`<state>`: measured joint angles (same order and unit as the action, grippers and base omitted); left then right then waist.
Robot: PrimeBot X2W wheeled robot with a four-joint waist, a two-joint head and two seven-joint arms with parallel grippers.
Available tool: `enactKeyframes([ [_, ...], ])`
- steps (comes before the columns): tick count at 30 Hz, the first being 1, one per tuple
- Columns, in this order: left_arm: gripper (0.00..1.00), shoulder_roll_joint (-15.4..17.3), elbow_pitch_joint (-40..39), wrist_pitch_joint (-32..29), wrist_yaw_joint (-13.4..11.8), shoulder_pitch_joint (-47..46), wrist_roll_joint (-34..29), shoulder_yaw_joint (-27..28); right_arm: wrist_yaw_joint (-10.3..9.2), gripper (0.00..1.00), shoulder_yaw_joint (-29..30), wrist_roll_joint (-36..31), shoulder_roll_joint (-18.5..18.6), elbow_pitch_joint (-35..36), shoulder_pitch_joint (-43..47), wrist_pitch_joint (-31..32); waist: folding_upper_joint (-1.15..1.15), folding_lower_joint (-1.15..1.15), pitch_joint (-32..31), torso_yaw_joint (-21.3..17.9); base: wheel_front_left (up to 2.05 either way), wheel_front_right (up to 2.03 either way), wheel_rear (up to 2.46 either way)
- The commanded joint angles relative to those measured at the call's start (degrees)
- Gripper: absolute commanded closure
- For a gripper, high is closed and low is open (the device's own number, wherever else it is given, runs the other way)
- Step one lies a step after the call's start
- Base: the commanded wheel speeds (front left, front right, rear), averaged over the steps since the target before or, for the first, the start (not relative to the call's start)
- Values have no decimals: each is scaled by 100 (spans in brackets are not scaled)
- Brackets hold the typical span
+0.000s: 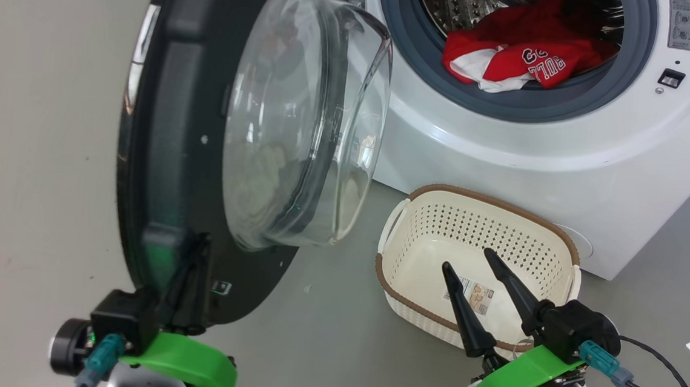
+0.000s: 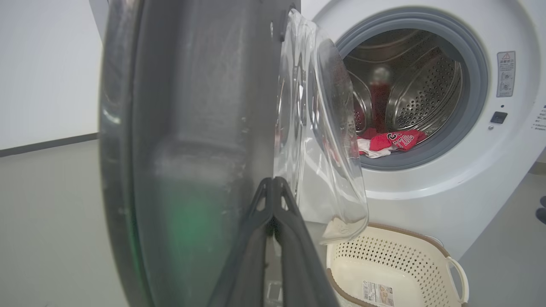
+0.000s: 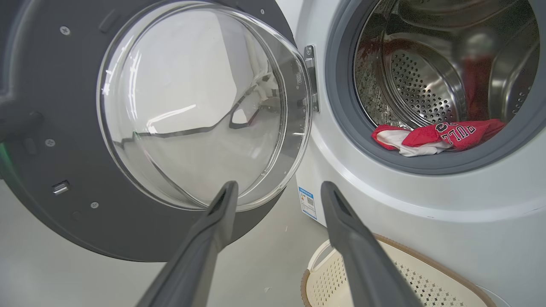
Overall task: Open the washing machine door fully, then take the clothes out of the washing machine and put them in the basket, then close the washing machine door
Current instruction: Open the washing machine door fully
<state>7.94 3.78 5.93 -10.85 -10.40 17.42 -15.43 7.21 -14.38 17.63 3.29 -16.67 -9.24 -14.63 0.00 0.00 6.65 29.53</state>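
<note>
Washing machine door [image 1: 251,144] stands open on its hinge at the left of the opening, with its inner face and glass bowl turned toward the basket side, so the opening is fully uncovered. Left end effector [image 1: 198,245] is low at the door's bottom edge, fingers [image 2: 294,243] pressed together with nothing between them. Tips lie against or just off the black inner panel; cannot tell contact. Right end effector [image 1: 466,260] is spread wide and holds nothing, hanging over the basket [image 1: 482,230] in the head view. In the right wrist view its fingers [image 3: 209,238] point toward the gap between the door and the washing machine [image 1: 506,144]. Clothes [image 1: 531,55], red with white parts and lettering, are bunched at the front of the steel drum, lower edge draped on the grey rubber ring [image 1: 527,106]. Basket sits on the grey floor [image 1: 29,196], just beside the machine's front and below the opening, with a sticker [image 1: 474,296] on its bottom.
</note>
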Motion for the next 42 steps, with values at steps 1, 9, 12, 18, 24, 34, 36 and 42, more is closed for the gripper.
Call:
enactKeyframes([
  [1,100,209,6,101,-144,-99,48,383,28,0,-162,-15,-41,118,2,-24,0,0,36,-11,0,0,0],
  [9,100,176,352,427,-262,-243,130,589,28,0,-165,-29,-41,128,-10,41,0,0,130,-18,0,0,0],
  [12,100,154,558,524,-255,-365,179,640,28,0,-167,-33,-41,142,-20,76,0,0,166,-22,0,0,0],
  [18,100,167,899,676,-333,-595,146,724,28,0,-212,-69,-41,207,-25,160,0,0,236,-35,0,0,0],
  [24,100,169,1165,790,-338,-779,254,900,28,0,-222,-177,-41,371,-22,288,0,0,346,-30,0,0,0],
  [34,100,257,1703,889,-263,-1160,330,1193,28,0,-165,-365,-41,604,46,489,0,0,434,19,0,0,0],
  [36,100,282,1804,897,-288,-1226,292,1247,28,0,-165,-385,-41,637,63,523,0,0,442,18,0,0,0],
  [42,100,258,1942,905,-251,-1403,303,1498,28,0,-160,-426,-41,725,101,603,0,0,485,5,0,0,0],
])
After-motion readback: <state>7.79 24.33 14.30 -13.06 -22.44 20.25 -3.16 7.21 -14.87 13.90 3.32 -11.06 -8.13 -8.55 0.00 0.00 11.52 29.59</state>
